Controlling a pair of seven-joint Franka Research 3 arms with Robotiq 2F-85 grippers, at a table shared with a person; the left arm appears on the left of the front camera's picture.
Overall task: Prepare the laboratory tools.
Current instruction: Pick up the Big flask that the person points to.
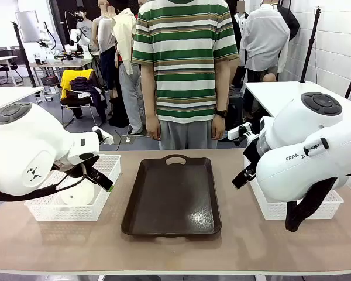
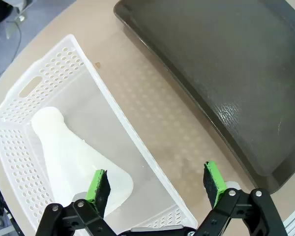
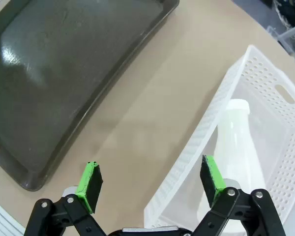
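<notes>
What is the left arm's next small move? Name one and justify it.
Probably shift the open left gripper sideways over the flask: it lies on its side in the basket, and the gripper straddles the basket's wall.

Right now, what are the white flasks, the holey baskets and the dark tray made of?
The left flask and right flask: probably frosted plastic, maybe glass; cloudy, matte. The left basket and right basket: thin white plastic, by the moulded holes. The tray: dark brown, likely hard plastic; smooth, faintly shiny.
</notes>
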